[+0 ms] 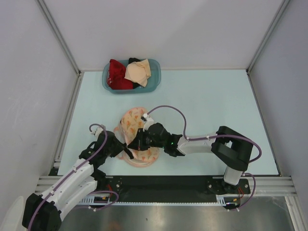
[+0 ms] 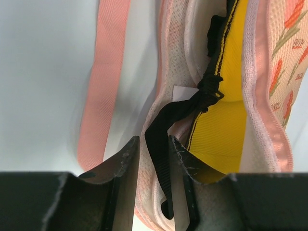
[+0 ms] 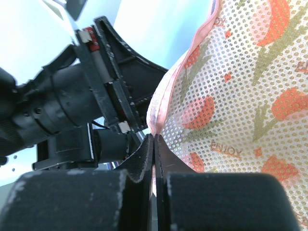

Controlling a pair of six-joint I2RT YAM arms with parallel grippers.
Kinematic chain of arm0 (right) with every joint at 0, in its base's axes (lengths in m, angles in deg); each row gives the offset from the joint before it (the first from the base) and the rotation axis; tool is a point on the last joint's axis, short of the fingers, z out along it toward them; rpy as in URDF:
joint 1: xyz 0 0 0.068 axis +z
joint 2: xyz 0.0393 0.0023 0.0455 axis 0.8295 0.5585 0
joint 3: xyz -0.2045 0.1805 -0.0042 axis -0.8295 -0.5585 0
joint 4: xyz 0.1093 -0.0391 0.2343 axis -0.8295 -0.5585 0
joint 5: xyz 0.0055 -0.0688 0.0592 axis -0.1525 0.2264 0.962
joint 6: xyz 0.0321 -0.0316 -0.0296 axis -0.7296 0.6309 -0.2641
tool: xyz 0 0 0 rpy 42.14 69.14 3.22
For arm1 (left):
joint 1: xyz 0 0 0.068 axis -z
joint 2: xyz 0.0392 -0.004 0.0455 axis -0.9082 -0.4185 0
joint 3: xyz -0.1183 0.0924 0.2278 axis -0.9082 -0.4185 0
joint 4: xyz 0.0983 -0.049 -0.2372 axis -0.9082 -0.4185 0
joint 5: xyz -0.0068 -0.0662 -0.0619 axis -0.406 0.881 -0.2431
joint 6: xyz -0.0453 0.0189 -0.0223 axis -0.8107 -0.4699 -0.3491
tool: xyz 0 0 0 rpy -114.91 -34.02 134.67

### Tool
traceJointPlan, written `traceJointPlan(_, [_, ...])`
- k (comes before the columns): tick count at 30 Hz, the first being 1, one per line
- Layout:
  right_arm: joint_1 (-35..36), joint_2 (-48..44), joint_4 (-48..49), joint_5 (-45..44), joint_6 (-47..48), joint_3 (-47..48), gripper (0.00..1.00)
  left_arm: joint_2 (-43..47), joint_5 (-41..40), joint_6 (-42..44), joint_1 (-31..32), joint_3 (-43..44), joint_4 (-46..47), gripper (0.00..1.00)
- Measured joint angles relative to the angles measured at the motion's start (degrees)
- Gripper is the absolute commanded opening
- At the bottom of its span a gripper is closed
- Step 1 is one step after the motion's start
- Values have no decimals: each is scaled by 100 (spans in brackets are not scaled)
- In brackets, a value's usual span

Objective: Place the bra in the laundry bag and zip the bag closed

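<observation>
the bra (image 2: 226, 130) lay inside the laundry bag (image 3: 231, 96). in the left wrist view its yellow cup showed through the open mouth, between the bag's mesh walls and pink rim. one of its black straps trailed out of the opening and ran down between the fingers of the left gripper (image 2: 154, 144), which stood a narrow gap apart. bag fabric showed beside the strap, so the fingers were around it rather than plainly pinching it. the right gripper (image 3: 153, 140) was pressed together on the pink edge of the bag, with the printed mesh rising to its right. from above, the bag sat on the table (image 1: 207, 96) near the front edge. both grippers met at its near side, the left just beside the right. well behind it, a blue basket (image 1: 155, 81) held a red garment (image 1: 117, 74) and a beige garment (image 1: 138, 72).
</observation>
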Motion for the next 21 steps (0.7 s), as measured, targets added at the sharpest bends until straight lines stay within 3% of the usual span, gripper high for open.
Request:
traceJointPlan(2, [-4, -13, 2, 0, 0, 0, 0, 0, 28, -11, 0, -61, 92, 30])
traceJointPlan(8, [-4, -15, 0, 0, 0, 0, 0, -37, 142, -35, 0, -116, 286, 0])
traceJointPlan(21, [-13, -15, 2, 2, -2, -9, 0, 564, 603, 509, 0, -83, 461, 0])
